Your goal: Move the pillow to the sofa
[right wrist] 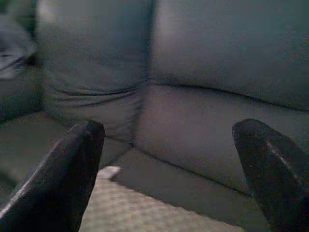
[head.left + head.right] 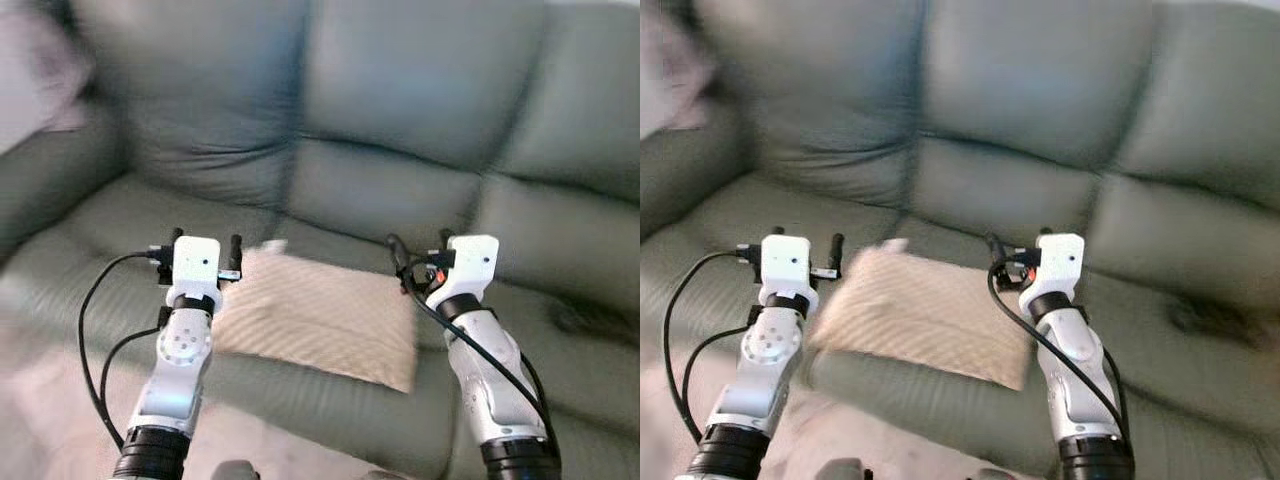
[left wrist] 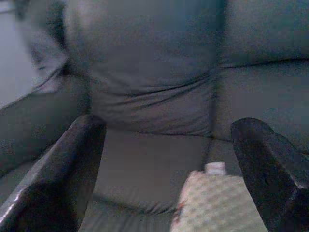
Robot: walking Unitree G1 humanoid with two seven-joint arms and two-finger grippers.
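A beige patterned pillow [image 2: 320,318] lies flat on the seat of the grey-green sofa [image 2: 420,110], near its front edge. My left gripper [image 2: 206,246] hovers open over the pillow's left end, and my right gripper [image 2: 420,250] hovers open over its right end. Neither holds anything. In the left wrist view the pillow's corner [image 3: 217,203] with a white tag shows between the two spread black fingers [image 3: 63,179]. The right wrist view shows the pillow [image 1: 145,208] below and between wide-apart fingers [image 1: 58,183].
The sofa's left armrest [image 2: 40,190] rises at the left, with a pale cloth [image 2: 40,80] draped on its top. A dark spot [image 2: 590,325] marks the seat cushion at the right. Light floor [image 2: 60,420] lies before the sofa at the lower left.
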